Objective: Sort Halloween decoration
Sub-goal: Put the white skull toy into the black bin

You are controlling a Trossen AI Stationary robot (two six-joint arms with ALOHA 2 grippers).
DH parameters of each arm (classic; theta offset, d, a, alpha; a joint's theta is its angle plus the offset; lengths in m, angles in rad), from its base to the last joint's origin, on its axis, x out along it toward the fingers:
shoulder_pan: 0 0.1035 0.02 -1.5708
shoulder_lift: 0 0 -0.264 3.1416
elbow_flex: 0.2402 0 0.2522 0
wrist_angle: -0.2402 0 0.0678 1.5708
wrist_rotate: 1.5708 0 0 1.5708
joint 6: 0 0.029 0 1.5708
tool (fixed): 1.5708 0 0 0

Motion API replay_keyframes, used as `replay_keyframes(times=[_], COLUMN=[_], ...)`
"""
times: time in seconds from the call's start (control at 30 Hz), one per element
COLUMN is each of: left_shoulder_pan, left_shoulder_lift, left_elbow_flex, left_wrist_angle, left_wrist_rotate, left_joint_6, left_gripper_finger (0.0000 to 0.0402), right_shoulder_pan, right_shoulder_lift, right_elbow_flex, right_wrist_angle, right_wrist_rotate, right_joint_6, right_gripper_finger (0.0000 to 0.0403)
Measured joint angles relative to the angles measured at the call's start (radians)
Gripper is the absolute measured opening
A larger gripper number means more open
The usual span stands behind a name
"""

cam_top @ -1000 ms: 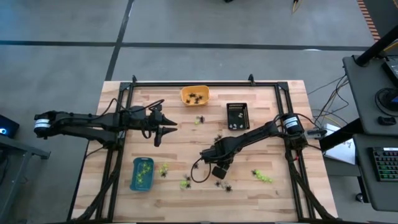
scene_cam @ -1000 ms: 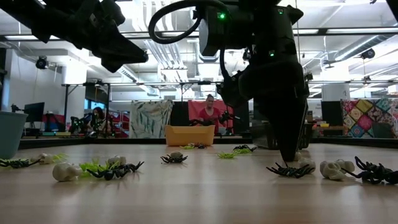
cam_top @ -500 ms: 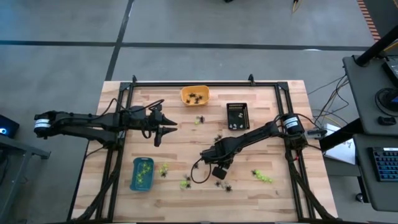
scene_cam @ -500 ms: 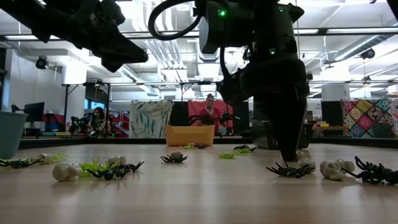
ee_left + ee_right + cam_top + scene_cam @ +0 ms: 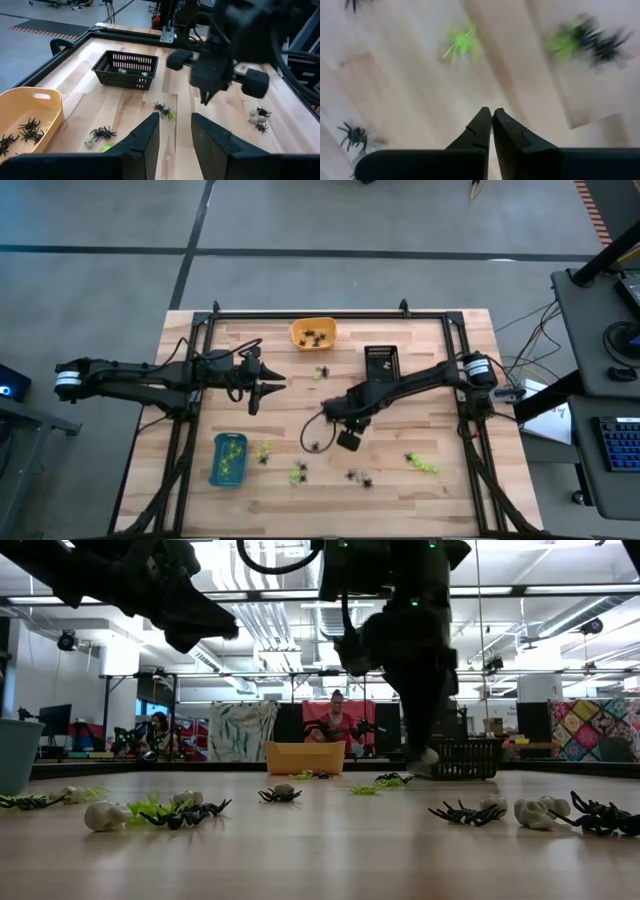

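My right gripper (image 5: 333, 413) hangs over the middle of the table, near the black basket (image 5: 382, 366), shut on a small whitish trinket (image 5: 428, 754). My left gripper (image 5: 263, 390) waits open above the table's left half. Lime-green, black spider-like and whitish trinkets lie loose on the wood: black spiders (image 5: 358, 477), a green cluster (image 5: 421, 466), and more (image 5: 298, 472). The orange tray (image 5: 313, 333) holds black spiders. Green pieces fill the blue tray (image 5: 228, 459). Whitish pieces (image 5: 121, 71) lie in the basket. My right gripper pinches the whitish trinket at its fingertips (image 5: 420, 745), coming from above and pointing down. The trinket is lifted clear of the table. In the right wrist view the shut fingers (image 5: 482, 125) hide it, so which part they hold does not show.
A black metal frame (image 5: 300, 314) runs along the table's edges. Bare wood (image 5: 300, 405) lies between the two grippers. People stand in the room beyond the far edge (image 5: 337, 720).
My right gripper has risen from among the trinkets on the table's near side. It has moved toward the far edge and the black basket, now shut. The whitish trinket has come up with it, and the black spider beside it stays on the wood.
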Motion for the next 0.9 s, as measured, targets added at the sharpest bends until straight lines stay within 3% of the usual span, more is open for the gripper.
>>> replay_keyframes(times=[0.23,0.57,0.9], left_shoulder_pan=[0.0,0.0,-0.001], left_shoulder_lift=[0.0,0.0,0.0], left_elbow_flex=[0.0,0.0,0.0], left_wrist_angle=[-0.001,0.032,0.061], left_wrist_rotate=[0.0,0.0,0.0], left_joint_6=[0.0,-0.002,-0.101], left_gripper_finger=[0.0096,0.0096,0.0096], right_shoulder_pan=[-0.07,-0.268,-0.526], right_shoulder_lift=[-0.048,-0.161,-0.128], right_elbow_flex=[0.0,0.001,-0.075], right_wrist_angle=[-0.044,-0.212,-0.104], right_wrist_rotate=[0.007,0.194,0.258], right_joint_6=[-0.094,-0.161,-0.302], right_gripper_finger=[0.0008,0.0009,0.0009])
